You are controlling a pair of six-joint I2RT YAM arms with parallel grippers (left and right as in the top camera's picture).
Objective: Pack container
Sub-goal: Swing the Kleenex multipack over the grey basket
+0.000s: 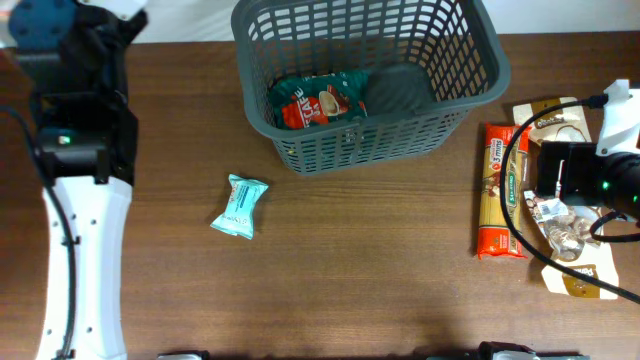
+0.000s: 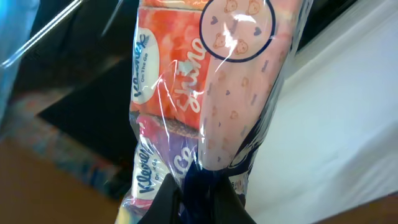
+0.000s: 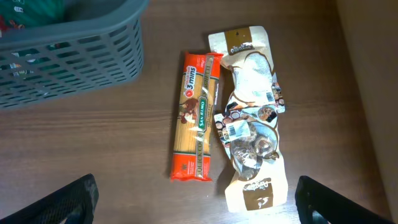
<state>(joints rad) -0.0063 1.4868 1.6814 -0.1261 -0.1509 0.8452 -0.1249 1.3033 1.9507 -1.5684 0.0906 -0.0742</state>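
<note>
Container [image 1: 370, 145] sits at the far edge of the tabletop [image 1: 380, 260], about midway along; stiff plastic, probably light for its bulk; the thick rim looks the safest hold, though it likely needs no moving. Left gripper [image 2: 196, 199] pinches the film end of a tissue pack [image 2: 186, 93]; soft, light, slippery wrap. Right gripper [image 3: 199, 208] hangs spread wide above pasta packet [image 3: 196, 118] and pouch [image 3: 252, 124] near the right edge. Tabletop is brown wood-grain, smooth; white backdrop beyond the far edge.

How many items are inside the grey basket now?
1: a red-and-green packet on the left of the basket floor, with bare grey floor on its right. Others may be hidden underneath.
</note>
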